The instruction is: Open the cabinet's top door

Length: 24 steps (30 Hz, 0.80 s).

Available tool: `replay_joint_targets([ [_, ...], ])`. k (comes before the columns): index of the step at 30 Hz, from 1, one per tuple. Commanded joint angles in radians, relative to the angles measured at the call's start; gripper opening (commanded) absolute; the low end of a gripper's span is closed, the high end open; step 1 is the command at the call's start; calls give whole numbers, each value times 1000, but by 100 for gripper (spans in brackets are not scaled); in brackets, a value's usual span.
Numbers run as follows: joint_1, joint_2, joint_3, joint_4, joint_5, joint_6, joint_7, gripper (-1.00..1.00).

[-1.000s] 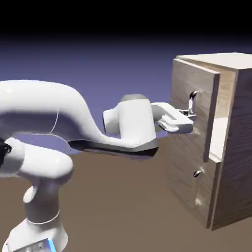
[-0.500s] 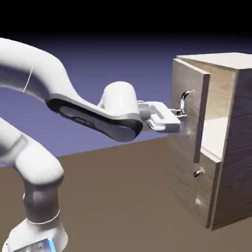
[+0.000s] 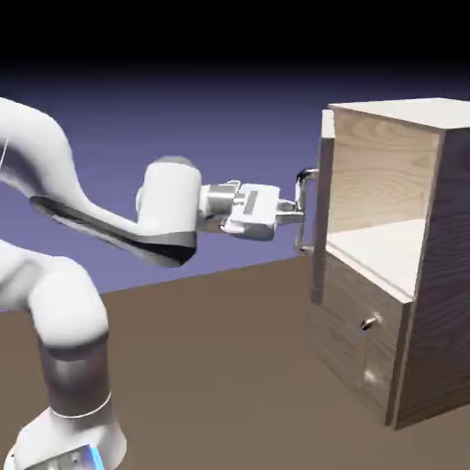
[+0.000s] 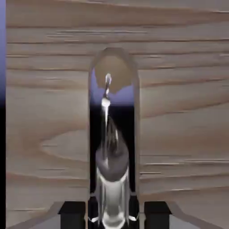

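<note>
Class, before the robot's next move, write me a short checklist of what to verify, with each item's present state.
1. Gripper closed on the top door's handle: ok, the fingers meet at the bar.
2. Top door open: ok, it stands swung out, with the cabinet's upper compartment exposed.
3. Lower door shut: ok, it lies against the cabinet front.
4. Upper compartment's visible part free of objects: ok, only bare wood shows.
5. Room for the door to swing further: ok, the space in its path is open apart from the arm holding the handle.
</note>
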<state>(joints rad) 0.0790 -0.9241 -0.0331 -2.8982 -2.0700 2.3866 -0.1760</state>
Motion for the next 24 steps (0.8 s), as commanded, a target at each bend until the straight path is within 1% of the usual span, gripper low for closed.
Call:
replay_joint_targets([
  [1, 1, -9, 24, -8, 42, -20, -16, -100],
  [7, 30, -43, 177, -35, 303, -166, -102, -100],
  [13, 71, -16, 352, -11, 564, -360, -151, -100],
  [16, 80, 29, 452, 29, 695, -476, -158, -100],
  [19, 142, 96, 473, 70, 752, -607, -146, -100],
  [24, 101, 241, 637, 205, 922, -823, -116, -100],
])
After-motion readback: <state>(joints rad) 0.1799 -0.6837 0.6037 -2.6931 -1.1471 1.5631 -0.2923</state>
